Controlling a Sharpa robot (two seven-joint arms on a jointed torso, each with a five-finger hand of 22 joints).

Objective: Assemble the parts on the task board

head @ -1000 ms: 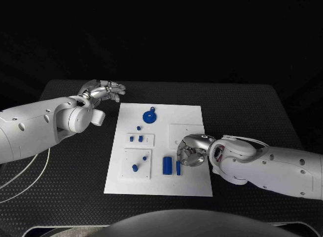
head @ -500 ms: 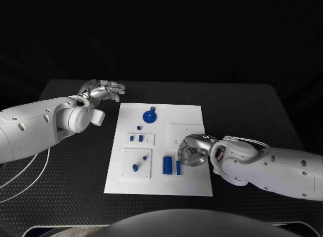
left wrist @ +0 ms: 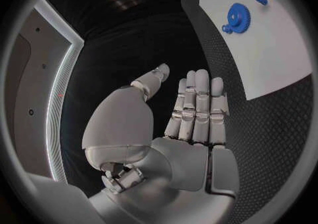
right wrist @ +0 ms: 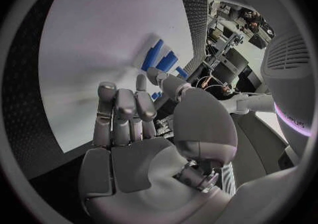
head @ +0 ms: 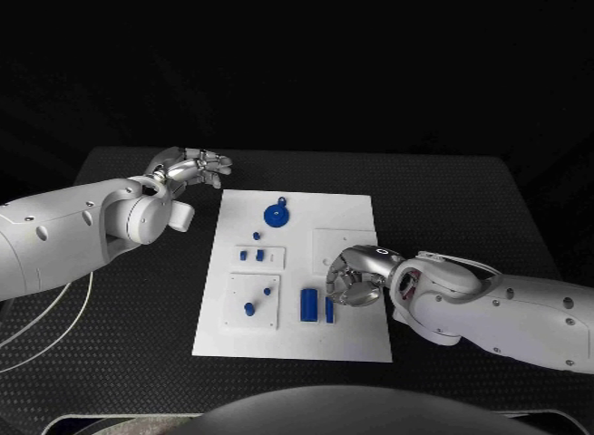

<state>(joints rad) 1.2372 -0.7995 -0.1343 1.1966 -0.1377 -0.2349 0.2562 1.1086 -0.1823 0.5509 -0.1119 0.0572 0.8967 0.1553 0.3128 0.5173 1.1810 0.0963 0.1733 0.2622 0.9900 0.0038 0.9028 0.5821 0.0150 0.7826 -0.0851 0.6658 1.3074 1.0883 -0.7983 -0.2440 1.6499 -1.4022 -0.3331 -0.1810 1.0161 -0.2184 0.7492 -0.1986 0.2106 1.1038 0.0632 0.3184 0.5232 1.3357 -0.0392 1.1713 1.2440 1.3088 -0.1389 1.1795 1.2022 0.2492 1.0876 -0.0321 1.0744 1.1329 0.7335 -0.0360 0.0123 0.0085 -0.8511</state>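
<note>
Right hand hovers near the blue bars

Right hand [head: 353, 278] of mine hovers over the task board [head: 352, 210], fingers partly curled, holding nothing. Since a second ago it moved slightly away from the two blue bars [head: 316, 304] lying just beside it on the board. I judge the grasp is coming next. My left hand [head: 189, 167] waits open beyond the board's corner, near the blue gear [head: 275, 215].

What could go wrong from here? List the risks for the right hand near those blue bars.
1. The right hand hovers right beside the two blue bars on the task board; a small slip could knock them loose.
2. Its fingers hide part of the board in the head view, so aim may be off.
3. The left hand sits off the board and likely can't steady it.
</note>
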